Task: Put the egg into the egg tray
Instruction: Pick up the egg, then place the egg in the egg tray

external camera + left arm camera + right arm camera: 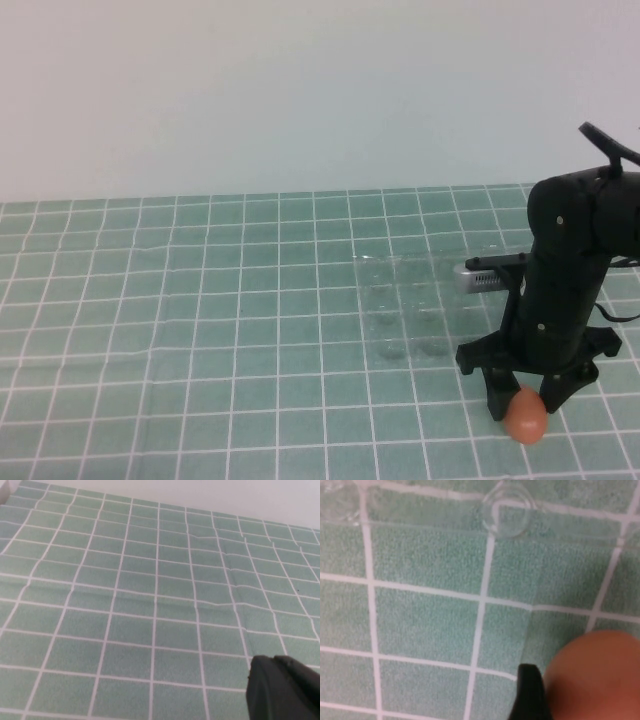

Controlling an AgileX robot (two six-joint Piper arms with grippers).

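- Orange-brown egg [526, 417] lies on the green grid mat [200, 300], at about five o'clock in the high view, close to the near edge.
- Clear plastic egg tray [405, 305] sits on the mat at about ten o'clock from the egg, a short way off; it is hard to see, showing only as faint round cups.
- No cup of the tray holds anything that I can make out, so in my judgement the task is at its opening step: grasp not confirmed, lift, carry and placing all left.
- My right gripper [521, 398] stands over the egg, pointing down, one finger at either side of it with the egg's top between them.
- In the right wrist view one dark finger [530, 692] lies just beside the egg [597, 677], touching or nearly so; the other finger is out of that picture. The jaws are spread wider than the egg; I cannot say they press on it.
- My left gripper [285, 687] is absent from the high view; its wrist view shows only a dark corner of it above bare mat, so I cannot tell its state.
- Egg's condition: smooth, matt, evenly coloured, no crack or stain visible; it looks whole and rests on its side.
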